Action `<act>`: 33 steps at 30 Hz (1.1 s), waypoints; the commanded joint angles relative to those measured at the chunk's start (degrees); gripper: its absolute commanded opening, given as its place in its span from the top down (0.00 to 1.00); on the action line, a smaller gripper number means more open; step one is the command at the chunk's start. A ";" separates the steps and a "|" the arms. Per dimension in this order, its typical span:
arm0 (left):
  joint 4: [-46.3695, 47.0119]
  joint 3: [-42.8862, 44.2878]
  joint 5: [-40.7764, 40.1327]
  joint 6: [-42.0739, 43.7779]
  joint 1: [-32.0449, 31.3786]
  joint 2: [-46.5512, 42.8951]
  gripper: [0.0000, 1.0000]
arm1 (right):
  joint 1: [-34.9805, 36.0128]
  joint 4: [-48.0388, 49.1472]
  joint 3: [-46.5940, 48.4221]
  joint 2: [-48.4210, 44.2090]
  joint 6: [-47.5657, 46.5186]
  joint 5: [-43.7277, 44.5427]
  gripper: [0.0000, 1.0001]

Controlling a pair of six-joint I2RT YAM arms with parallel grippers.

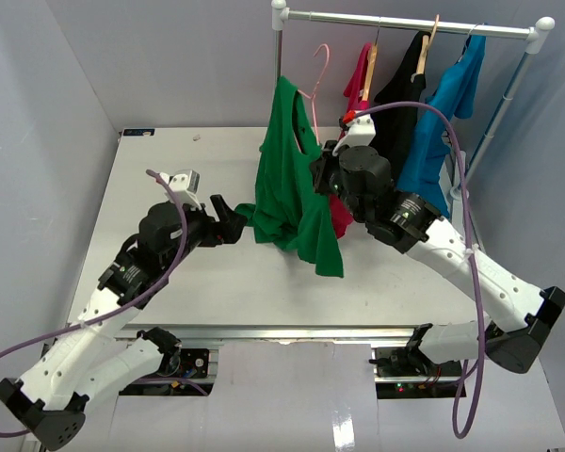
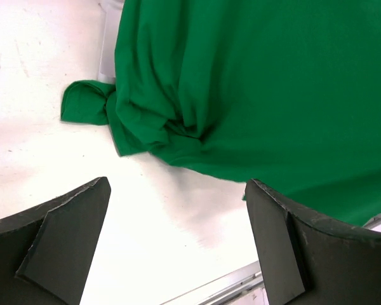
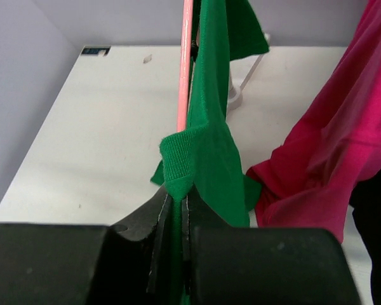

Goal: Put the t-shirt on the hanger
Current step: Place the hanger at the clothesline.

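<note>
The bright green t-shirt [image 1: 292,179] hangs draped over the pale pink hanger [image 1: 321,66], whose hook stands up just below the rack's rail. The shirt's lower folds hang over the table. My right gripper [image 1: 326,175] is shut on the shirt's ribbed collar. In the right wrist view the jaws [image 3: 178,198] pinch that green rib [image 3: 181,159], right beside the pink wire of the hanger [image 3: 185,70]. My left gripper [image 1: 230,222] stands open at the shirt's left, high over the table. In the left wrist view the gripper [image 2: 178,190] has only bare table between its fingers, with the t-shirt [image 2: 254,95] just beyond.
A clothes rack [image 1: 405,21] at the back right carries a magenta shirt [image 1: 358,80], a black one [image 1: 400,94] and a turquoise one [image 1: 440,132]. The magenta shirt [image 3: 330,146] hangs close on my right gripper's right. The table's metal front edge [image 2: 241,283] lies near my left gripper.
</note>
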 commanded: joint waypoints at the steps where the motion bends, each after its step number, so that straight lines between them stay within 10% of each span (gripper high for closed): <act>1: -2.25 0.42 2.11 3.04 -0.04 -5.22 0.02 | 0.07 7.00 5.72 3.18 0.90 10.92 0.92; 15: -5.82 -0.96 4.59 4.92 -0.13 -9.95 0.02 | -0.50 4.45 27.10 19.11 -6.16 17.52 0.92; 33: -6.16 -4.86 7.46 3.89 -0.08 -16.21 0.02 | -7.57 4.60 30.88 25.38 -8.48 13.13 0.92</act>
